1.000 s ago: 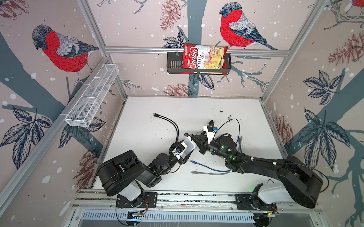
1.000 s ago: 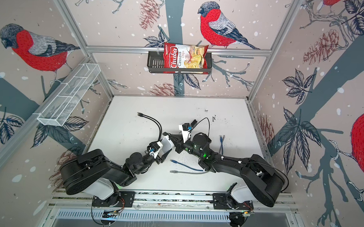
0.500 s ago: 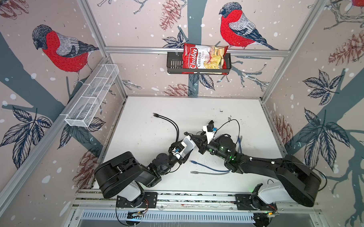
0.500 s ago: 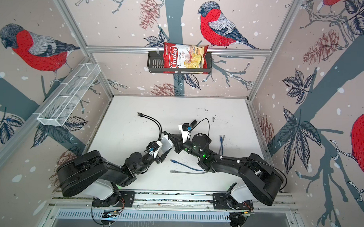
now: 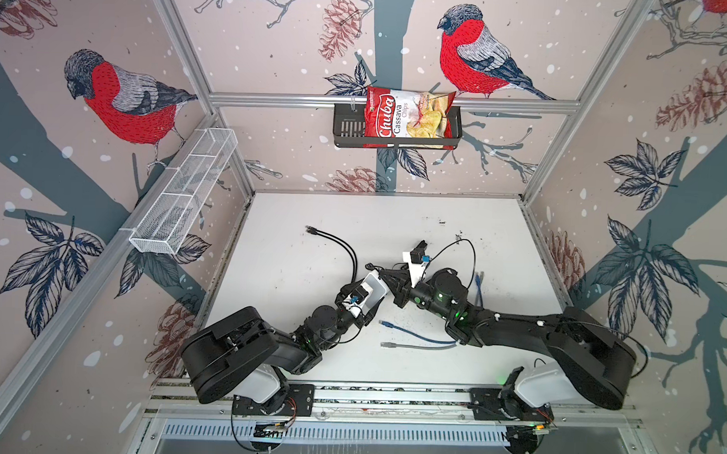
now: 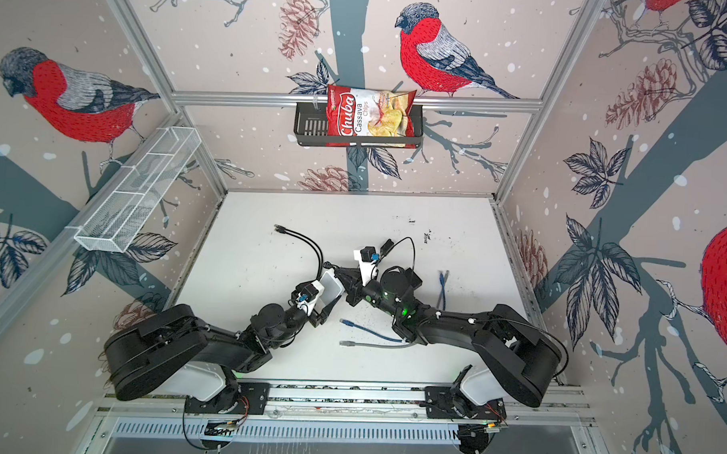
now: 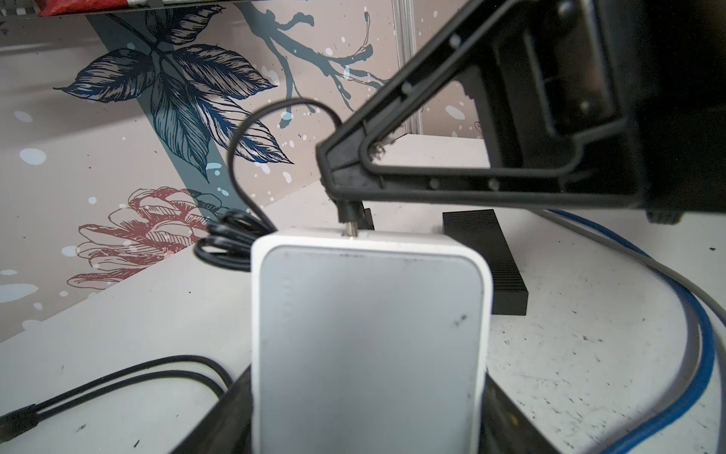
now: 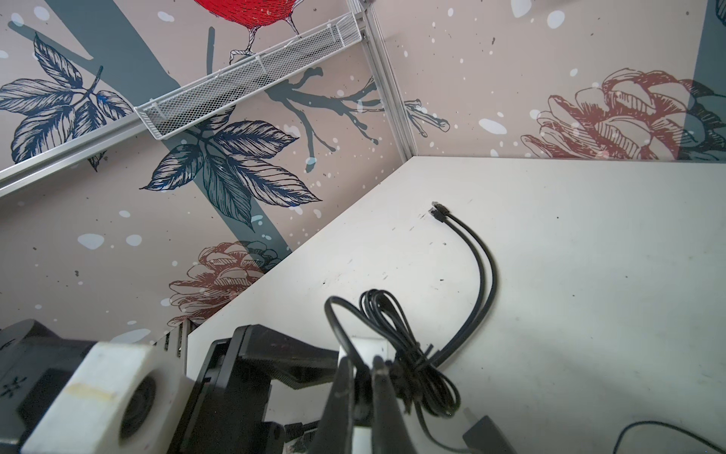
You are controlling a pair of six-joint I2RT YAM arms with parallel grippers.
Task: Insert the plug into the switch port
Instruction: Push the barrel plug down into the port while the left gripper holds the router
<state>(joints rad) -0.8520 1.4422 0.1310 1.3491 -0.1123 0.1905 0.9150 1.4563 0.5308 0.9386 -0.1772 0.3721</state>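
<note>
The switch (image 7: 369, 334) is a white rounded box, and my left gripper (image 7: 365, 424) is shut on it with a black finger against each side. In both top views it sits mid-table (image 5: 374, 288) (image 6: 330, 287). My right gripper (image 8: 361, 377) comes in from the right (image 5: 383, 274) and is shut on the black plug (image 7: 347, 214). The plug's metal tip meets the switch's far edge. How deep it sits in the port is hidden. The plug's cord loops up, and its tied coil (image 8: 408, 353) lies beside the switch.
A blue cable (image 5: 416, 331) and a grey cable (image 5: 416, 345) lie near the front between the arms. Another blue cable (image 5: 479, 286) lies to the right. A black twin cable (image 5: 336, 243) curves to the back left. A black ribbed box (image 7: 483, 259) stands behind the switch.
</note>
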